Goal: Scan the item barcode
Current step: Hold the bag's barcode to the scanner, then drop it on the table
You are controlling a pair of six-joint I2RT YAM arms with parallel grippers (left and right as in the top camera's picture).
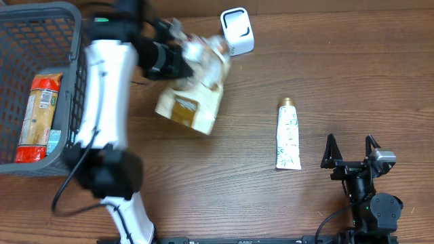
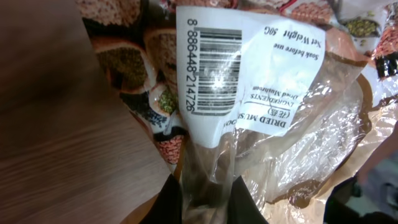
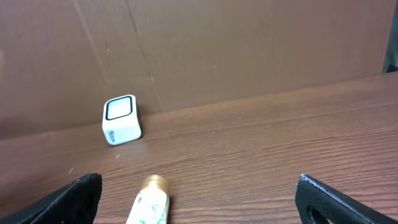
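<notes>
Gripping the mushroom bag [image 1: 192, 102] with the left pincer [image 1: 190, 59], shut tight on a fold of clear plastic, with that fold pinched between two dark fingers [image 2: 163, 208] at the bottom of the left wrist view. Holding the bag tilted over the far middle of the table [image 1: 352, 74], upper end up against the white scanner [image 1: 237, 30] in the overhead view; failing to tell touching from just beside there, and lifted from resting. Turning the white label [image 2: 273, 56] and its barcode [image 2: 217, 68] toward the left wrist camera, with digits sideways along the bars, print naming dried mushroom, and crinkled plastic glaring all around.

Resting the right pincer [image 1: 350, 144] at the near right of the table, spread wide and gripping nothing, well apart from the bag. Looking out from the right wrist between both black fingertips, across bare wood to the scanner near a brown cardboard wall [image 3: 249, 50].

Lying between bag and right pincer, touching neither: a white tube [image 1: 288, 139] with a gold cap [image 1: 289, 102], cap toward the far edge. Sitting at the far left: a grey basket [image 1: 41, 13] carrying a red and orange packet [image 1: 41, 108]
</notes>
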